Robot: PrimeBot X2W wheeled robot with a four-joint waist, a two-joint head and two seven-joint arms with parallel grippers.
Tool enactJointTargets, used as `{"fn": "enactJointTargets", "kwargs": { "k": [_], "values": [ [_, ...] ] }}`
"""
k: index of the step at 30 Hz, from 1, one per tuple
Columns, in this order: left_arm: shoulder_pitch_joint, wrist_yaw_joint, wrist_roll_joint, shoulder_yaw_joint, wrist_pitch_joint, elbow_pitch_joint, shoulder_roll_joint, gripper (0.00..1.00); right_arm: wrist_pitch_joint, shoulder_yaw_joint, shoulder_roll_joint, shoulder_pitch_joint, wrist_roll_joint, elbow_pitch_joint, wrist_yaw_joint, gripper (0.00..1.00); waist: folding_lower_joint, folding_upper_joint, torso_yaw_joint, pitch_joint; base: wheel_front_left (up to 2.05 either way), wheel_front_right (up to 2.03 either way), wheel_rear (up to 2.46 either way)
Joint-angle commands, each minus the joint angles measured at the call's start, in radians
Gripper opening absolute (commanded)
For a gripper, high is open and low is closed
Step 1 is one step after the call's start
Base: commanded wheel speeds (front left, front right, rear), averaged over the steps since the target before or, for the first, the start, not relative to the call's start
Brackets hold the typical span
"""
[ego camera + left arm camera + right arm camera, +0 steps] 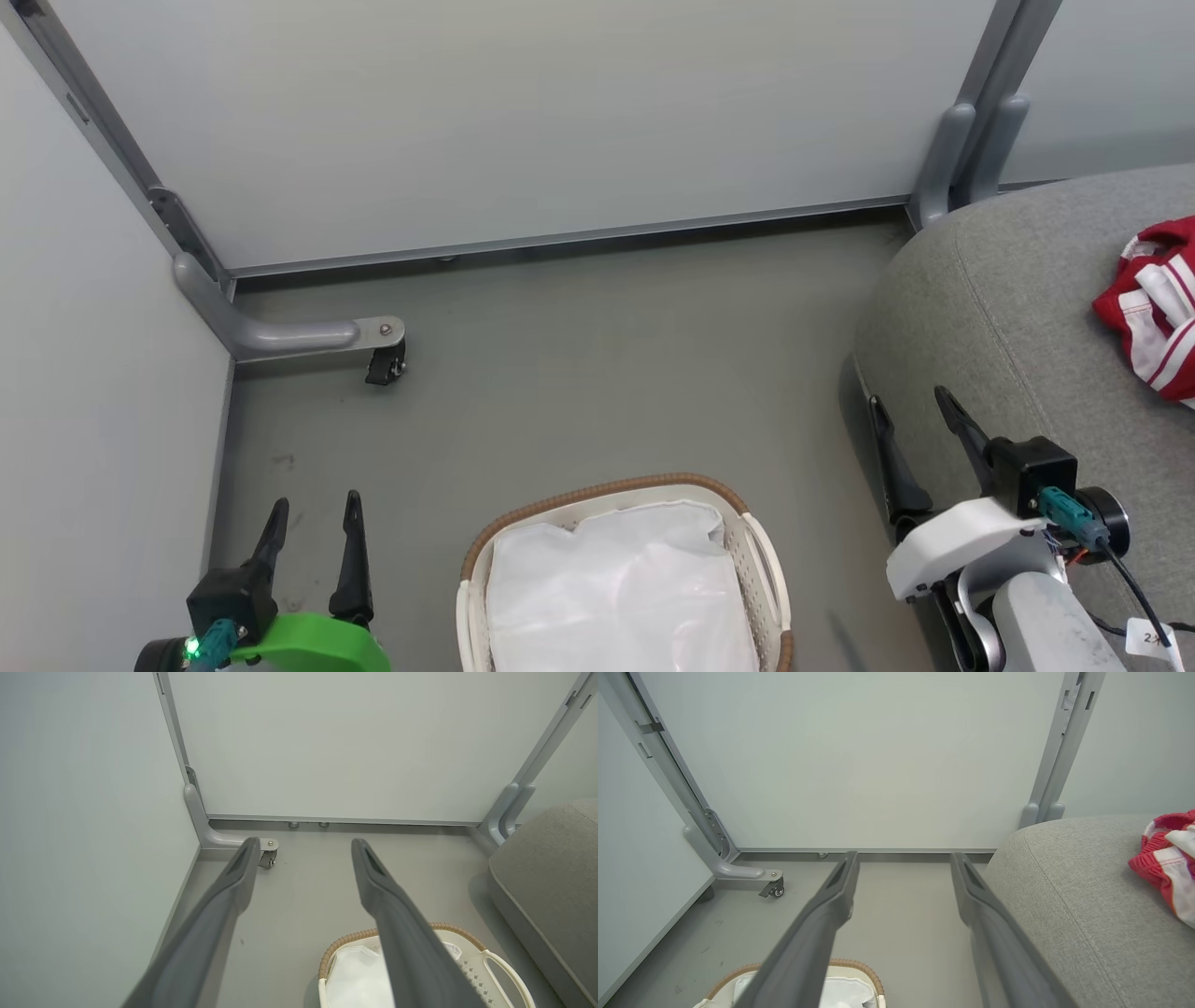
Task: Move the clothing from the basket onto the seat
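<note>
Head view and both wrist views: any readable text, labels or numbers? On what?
"2", followed by a mark too blurred to read: on the small white tag on the cable behind the right gripper.
Clothing on the seat: red with white stripes, no lettering or numerals showing.
Basket and white sheet: no text.
Nothing else legible.

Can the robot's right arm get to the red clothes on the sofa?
Probably yes. The right gripper hovers open at the edge of the sofa, and nothing lies between it and the red clothes further along the cushion.
</note>
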Motion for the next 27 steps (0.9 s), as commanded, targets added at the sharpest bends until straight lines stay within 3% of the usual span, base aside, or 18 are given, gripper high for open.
{"fn": "enactJointTargets", "kwargs": {
  "k": [1, 9, 10, 13, 27],
  "values": [
    [0.023, 0.007, -0.012, 0.008, -0.001, -0.004, 0.002, 1.0, 0.0, 0.0, -0.003, 0.022, 0.004, 0.003, -0.001, 1.0, 0.0001, 0.0, 0.008, -0.02, 0.0, 0.0, 0.0],
    [0.059, 0.005, -0.057, 0.01, -0.001, -0.008, 0.002, 1.0, 0.0, 0.006, -0.003, 0.06, 0.026, 0.012, -0.001, 1.0, 0.0001, 0.0, 0.013, -0.03, 0.0, 0.0, 0.0],
    [0.048, 0.006, -0.058, 0.01, 0.0, -0.004, 0.0, 0.0, 0.0, 0.005, 0.001, 0.042, 0.02, 0.01, 0.0, 0.0, 0.0001, 0.0, 0.014, -0.03, 0.0, 0.0, 0.0],
    [0.051, 0.006, -0.062, 0.011, 0.002, 0.023, -0.004, 0.0, 0.002, 0.003, 0.007, 0.055, 0.023, 0.036, 0.0, 0.0, 0.0001, 0.0, 0.014, -0.03, 0.0, 0.0, 0.0],
    [0.026, 0.003, -0.312, 0.036, 0.073, -0.006, -0.003, 0.0, 0.074, -0.024, 0.005, 0.061, 0.292, 0.002, 0.0, 0.0, 0.0001, 0.0, 0.017, -0.033, 0.0, 0.0, 0.0]
  ]
}}
